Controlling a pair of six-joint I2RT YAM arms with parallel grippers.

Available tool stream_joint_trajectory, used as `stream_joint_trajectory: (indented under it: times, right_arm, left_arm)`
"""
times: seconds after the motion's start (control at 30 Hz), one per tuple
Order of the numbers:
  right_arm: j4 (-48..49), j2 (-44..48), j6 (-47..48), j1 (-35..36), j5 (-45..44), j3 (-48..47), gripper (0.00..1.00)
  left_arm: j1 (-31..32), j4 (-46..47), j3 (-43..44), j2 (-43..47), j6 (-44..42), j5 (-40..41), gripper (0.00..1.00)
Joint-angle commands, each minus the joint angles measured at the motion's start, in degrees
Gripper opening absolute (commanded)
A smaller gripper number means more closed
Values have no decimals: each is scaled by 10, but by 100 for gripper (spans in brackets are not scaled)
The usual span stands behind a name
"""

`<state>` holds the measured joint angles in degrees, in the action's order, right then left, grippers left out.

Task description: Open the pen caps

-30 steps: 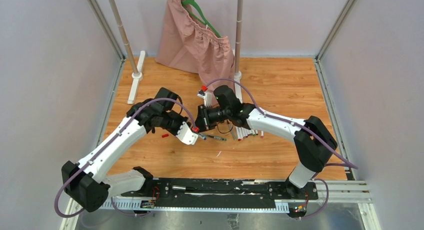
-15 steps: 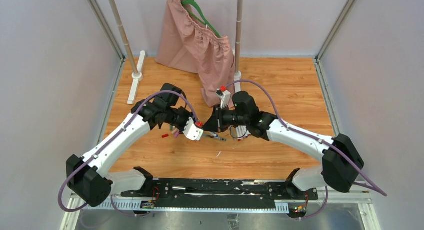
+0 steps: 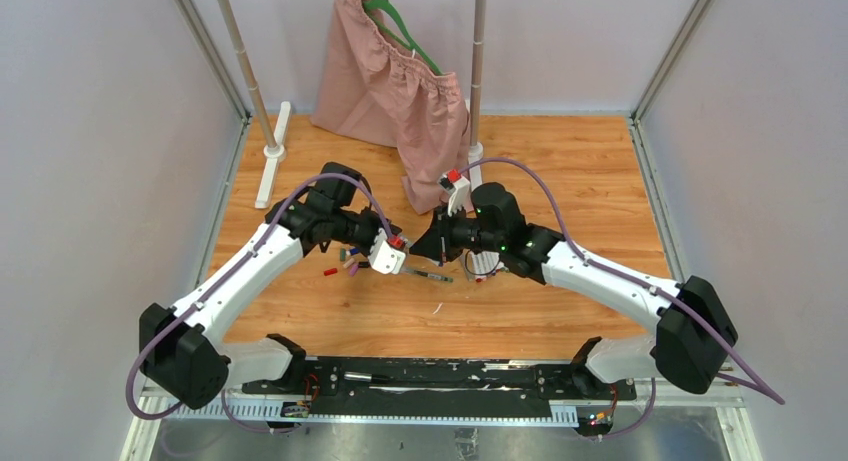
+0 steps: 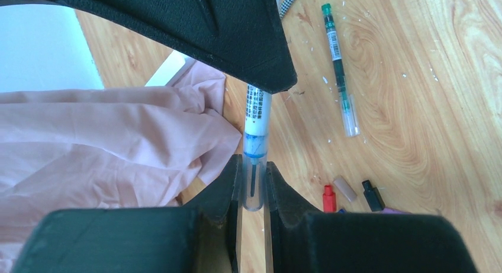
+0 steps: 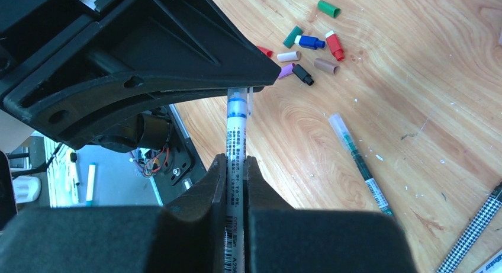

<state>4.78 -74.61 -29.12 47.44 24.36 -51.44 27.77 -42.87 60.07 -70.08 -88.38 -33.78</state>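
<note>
Bright, even, diffuse overhead light. The top view is sharp, with faint soft shadows beneath the arms on the wooden table [image 3: 560, 316] and uprights splaying toward the frame corners. In the wrist views the left gripper [image 4: 253, 169] and right gripper [image 5: 235, 166] read as dark, soft-edged, underexposed masses; the wood beyond stays crisp. The upper left of the left wrist view is washed pale.
</note>
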Motion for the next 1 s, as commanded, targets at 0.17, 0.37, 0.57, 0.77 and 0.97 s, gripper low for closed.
stream_joint_trajectory:
  times: [0.17,0.37,0.57,0.77,0.97]
  right_arm:
    - [-266,52,42,-3,83,46,0]
    - [-278,59,44,-4,81,47,0]
    - [-293,79,46,-6,74,51,0]
    - [-297,87,47,-6,67,50,0]
    - [-259,56,43,-6,65,11,0]
  left_arm:
    - [-129,44,-9,-17,-31,353,14]
    - [-145,50,-15,-21,-64,383,15]
    - [-171,46,-20,-27,-71,400,25]
    - [-191,17,3,-24,-41,354,21]
    - [-140,-73,46,60,84,160,59]
